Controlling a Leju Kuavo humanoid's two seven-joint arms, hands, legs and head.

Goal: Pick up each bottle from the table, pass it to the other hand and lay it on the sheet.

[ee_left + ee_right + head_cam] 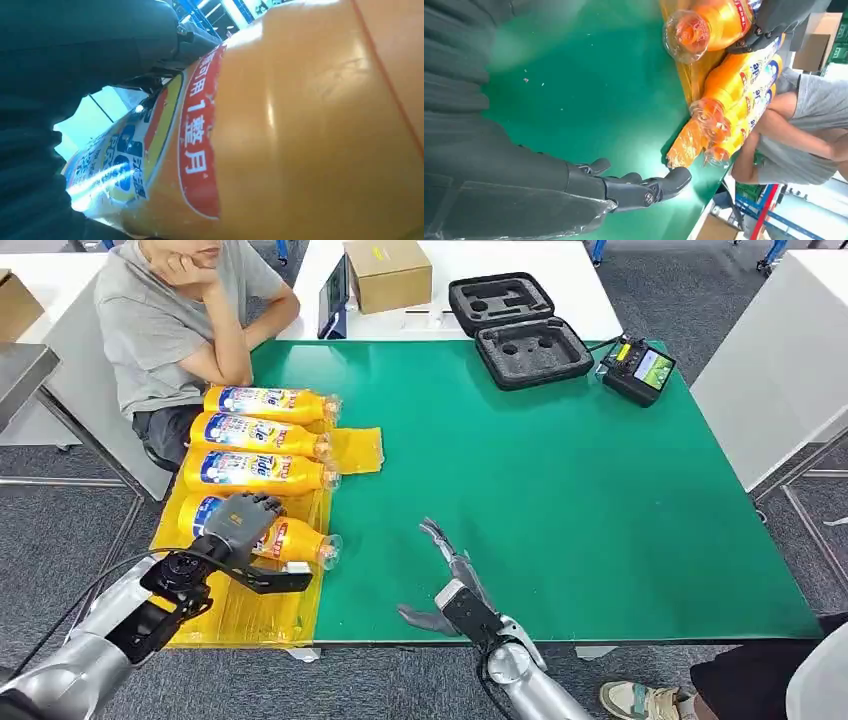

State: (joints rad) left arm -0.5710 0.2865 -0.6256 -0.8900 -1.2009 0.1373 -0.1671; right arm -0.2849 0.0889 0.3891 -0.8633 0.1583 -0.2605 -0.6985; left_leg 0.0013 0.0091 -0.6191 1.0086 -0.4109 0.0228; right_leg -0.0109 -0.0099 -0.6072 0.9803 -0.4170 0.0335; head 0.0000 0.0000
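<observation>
Green counter lay before us | our left robot hand clasped the fourth bottle on the yellow sheet | right robot hand hung released, fingers spread | laying-down step; next we judged: let go.

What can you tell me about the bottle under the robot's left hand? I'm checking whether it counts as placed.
The nearest bottle is orange translucent plastic with a blue, red and yellow printed label and a clear-wrapped cap. It lies on its side on the yellow sheet, cap pointing toward the green mat, nearest the robot in a row of four laid side by side. The left hand grips it over the label, fingers curled across the body. The left wrist view shows glossy orange plastic and Chinese print close up.
</observation>
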